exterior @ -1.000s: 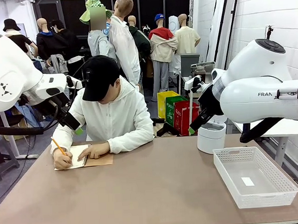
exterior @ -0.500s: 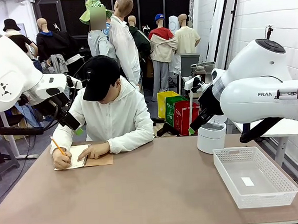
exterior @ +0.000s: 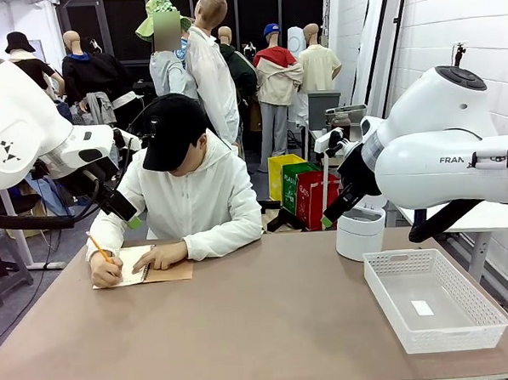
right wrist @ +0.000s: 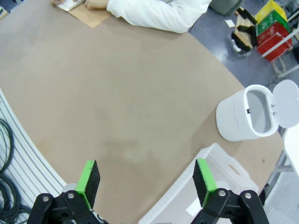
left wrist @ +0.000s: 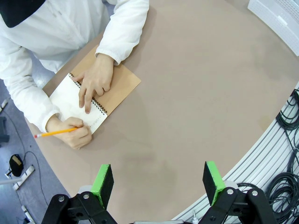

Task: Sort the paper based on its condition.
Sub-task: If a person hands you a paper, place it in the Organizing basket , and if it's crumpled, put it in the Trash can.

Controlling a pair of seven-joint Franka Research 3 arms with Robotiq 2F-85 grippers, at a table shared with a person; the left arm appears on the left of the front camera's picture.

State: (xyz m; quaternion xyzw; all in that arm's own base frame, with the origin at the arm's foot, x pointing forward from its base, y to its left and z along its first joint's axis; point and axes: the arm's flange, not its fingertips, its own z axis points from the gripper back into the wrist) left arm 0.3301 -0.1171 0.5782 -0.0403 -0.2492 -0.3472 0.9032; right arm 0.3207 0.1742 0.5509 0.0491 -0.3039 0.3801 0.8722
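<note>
The left arm is raised over the table's (exterior: 270, 325) left side, and the left gripper (exterior: 126, 212) slants down beside the person's sleeve, clear of the tabletop. In its wrist view the left gripper (left wrist: 158, 183) stands wide open with nothing between the green pads. The paper on view is the white page (left wrist: 70, 98) of an open spiral notebook (left wrist: 119, 84), which lies flat near the table's far left edge, well ahead of those fingers. One hand (left wrist: 77, 135) presses a yellow pencil (left wrist: 53, 133) to the page, and the other hand (left wrist: 96, 81) rests across the spiral binding. To the right, the right arm is bent high, and the right gripper (exterior: 340, 204) angles down above a white lidded bin (exterior: 360, 233). Seen from its wrist, the right gripper (right wrist: 145, 181) is also spread wide and empty. The bin (right wrist: 240, 119), with its lid up, and a white basket (right wrist: 219, 172) are close to it, and the notebook (right wrist: 77, 4) is far across the table.
</note>
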